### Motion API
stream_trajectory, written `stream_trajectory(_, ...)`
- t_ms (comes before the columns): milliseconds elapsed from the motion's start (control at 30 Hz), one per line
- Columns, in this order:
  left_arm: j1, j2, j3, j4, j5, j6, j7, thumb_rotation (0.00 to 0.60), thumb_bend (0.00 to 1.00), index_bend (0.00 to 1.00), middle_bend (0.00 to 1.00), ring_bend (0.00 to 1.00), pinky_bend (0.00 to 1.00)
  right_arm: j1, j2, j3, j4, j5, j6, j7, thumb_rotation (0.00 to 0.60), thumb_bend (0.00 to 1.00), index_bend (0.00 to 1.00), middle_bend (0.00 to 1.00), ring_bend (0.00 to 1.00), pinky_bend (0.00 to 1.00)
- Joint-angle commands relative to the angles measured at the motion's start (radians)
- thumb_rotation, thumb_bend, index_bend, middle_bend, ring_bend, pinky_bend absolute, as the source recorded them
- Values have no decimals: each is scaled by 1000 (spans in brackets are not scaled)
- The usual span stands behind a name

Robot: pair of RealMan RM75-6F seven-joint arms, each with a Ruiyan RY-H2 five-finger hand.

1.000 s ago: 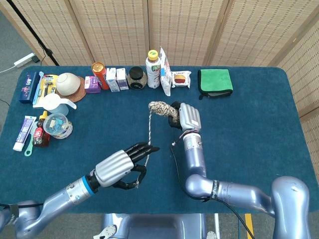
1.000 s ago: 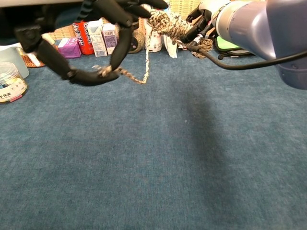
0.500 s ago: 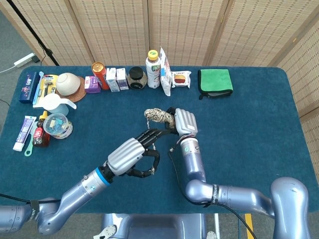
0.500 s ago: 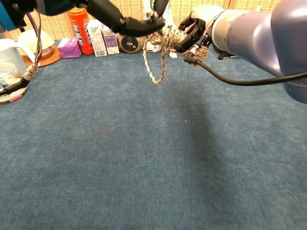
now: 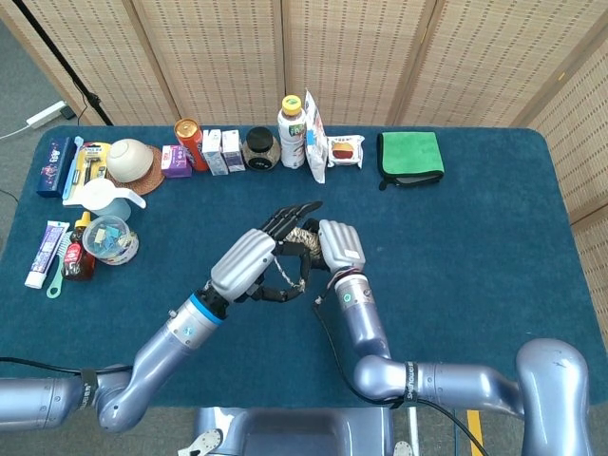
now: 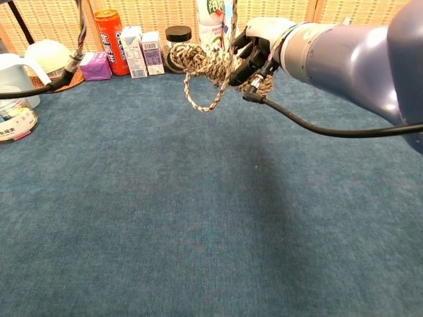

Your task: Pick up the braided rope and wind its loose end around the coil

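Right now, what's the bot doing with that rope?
Mid-wrap. The right hand holds the braided rope coil up off the blue table. The left hand is beside the coil with the loose end, which hangs in a loop under it. The coil looks partly wound, not finished.

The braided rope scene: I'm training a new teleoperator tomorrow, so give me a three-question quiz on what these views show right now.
1. True or false: the braided rope lies flat on the table.
2. Which hand grips the coil? A) left hand B) right hand C) neither
3. Fill in: in the chest view, a loop of rope hangs ____ the coil.

Key:
1. False; it is held above the cloth.
2. B; the right hand holds it, while the left hand is beside it handling the loose end.
3. below
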Motion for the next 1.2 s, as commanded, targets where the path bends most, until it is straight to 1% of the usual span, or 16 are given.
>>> stream_trajectory(33,-23,-31,-35,26,-52,9,27,600,368,822,0,0,0,-4,4,-6,-14,-5,-11,1,600,879,663,642,455,660)
stream_trajectory(67,-32,-41,-53,41,-78,10,33,600,368,822,0,0,0,-7,6,-3,-24,-5,-14,9,600,879,663,642,455,660)
stream_trajectory(267,-76,-82,-117,100,-192,8,63,600,367,823,0,0,0,-12,21,-13,-52,0,-27,3,600,879,664,643,455,660)
stream_trajectory(467,-98,-99,-148,135,-252,10,82,600,367,823,0,0,0,-16,37,-24,-78,-2,-41,1,600,879,665,643,456,660)
stream_trajectory(533,-108,-103,-176,168,-294,13,82,600,366,824,0,0,0,-20,56,-38,-110,-11,-57,-7,600,879,665,644,456,660)
stream_trajectory(767,-120,-103,-209,215,-367,1,79,600,365,824,0,0,0,-31,110,-45,-191,0,-112,12,600,880,666,645,458,662)
stream_trajectory(900,-130,-107,-214,258,-400,-10,83,600,363,824,0,0,0,-31,157,-42,-257,11,-145,29,600,879,666,645,458,662)
stream_trajectory(1067,-133,-115,-195,312,-416,-15,103,600,363,824,0,0,0,-31,191,-26,-297,27,-169,70,600,880,667,646,458,662)
stream_trajectory(1100,-130,-118,-190,338,-428,-16,103,600,363,824,0,0,0,-34,203,-15,-306,37,-181,92,600,880,667,646,458,662)
stream_trajectory(1200,-123,-123,-187,383,-447,-25,92,600,363,824,0,0,0,-35,228,-4,-312,50,-200,122,600,882,667,646,458,662)
